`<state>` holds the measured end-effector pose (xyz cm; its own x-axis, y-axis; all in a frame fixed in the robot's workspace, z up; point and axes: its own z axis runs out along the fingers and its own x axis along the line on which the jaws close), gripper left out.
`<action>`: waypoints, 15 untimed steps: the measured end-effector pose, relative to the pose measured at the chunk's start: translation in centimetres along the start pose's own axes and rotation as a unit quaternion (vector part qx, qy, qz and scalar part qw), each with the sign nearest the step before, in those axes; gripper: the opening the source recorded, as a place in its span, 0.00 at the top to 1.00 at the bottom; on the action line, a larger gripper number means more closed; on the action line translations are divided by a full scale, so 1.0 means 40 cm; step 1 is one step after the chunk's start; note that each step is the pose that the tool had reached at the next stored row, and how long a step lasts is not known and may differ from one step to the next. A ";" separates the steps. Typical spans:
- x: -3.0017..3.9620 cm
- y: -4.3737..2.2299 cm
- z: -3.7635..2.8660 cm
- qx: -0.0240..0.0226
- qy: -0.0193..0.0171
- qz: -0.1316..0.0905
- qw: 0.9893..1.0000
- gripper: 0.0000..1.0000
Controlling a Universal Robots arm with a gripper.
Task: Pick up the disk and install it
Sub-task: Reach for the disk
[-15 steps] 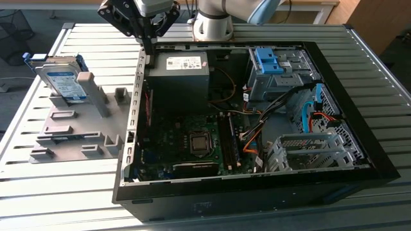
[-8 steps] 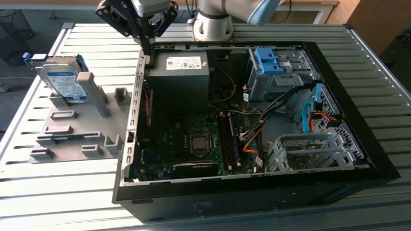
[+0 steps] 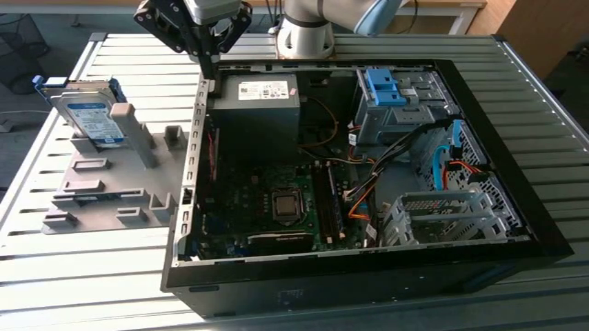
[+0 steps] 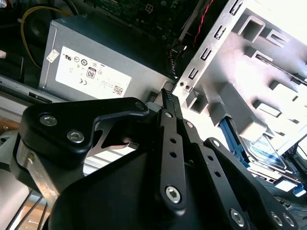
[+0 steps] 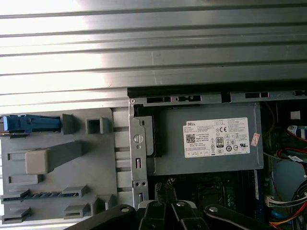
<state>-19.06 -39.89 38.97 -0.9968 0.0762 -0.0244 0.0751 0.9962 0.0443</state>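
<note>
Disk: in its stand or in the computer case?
In the stand: the disk sits on edge there, outside the computer case.

White sticker of small print on the dark-grey box, blue-and-white label on the disk

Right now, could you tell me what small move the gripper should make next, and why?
Probably shift toward the exterior view's left: the gripper hangs empty over the computer case's edge, while the disk stands untouched in the grey holder.

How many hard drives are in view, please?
1: the disk stands on edge in the grey rack at the exterior view's left, outside the computer case; more may hide inside.
</note>
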 end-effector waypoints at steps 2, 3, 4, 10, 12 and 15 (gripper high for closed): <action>0.002 0.000 0.000 0.000 0.000 0.000 1.000 0.89; 0.003 0.000 0.000 0.000 0.000 0.000 1.000 0.89; 0.004 0.000 0.000 0.000 0.000 0.000 1.000 0.89; 0.010 -0.001 0.001 0.000 0.000 0.000 1.000 0.89; 0.012 -0.001 0.001 0.000 0.000 0.000 1.000 0.89; 0.016 -0.001 0.001 0.000 0.000 0.000 1.000 0.89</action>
<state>-19.68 -39.89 38.92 -0.9968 0.0762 -0.0245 0.0751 0.9962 0.0444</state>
